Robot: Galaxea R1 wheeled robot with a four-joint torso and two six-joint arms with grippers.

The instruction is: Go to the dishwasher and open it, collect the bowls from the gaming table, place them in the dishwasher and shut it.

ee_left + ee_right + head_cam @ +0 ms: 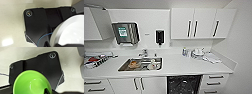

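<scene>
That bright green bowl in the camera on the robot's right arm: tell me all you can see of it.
The green bowl is a vivid lime green, round, with a smooth glossy inside that catches a pale streak of light; it looks like plastic or glazed ware. It appears empty. It sits close under the right wrist camera, in front of the robot's dark plate, with a pale speckled floor beyond. A dark part overlaps its rim at the picture's lower edge, probably the pincer, though the grip itself cannot be made out.
</scene>
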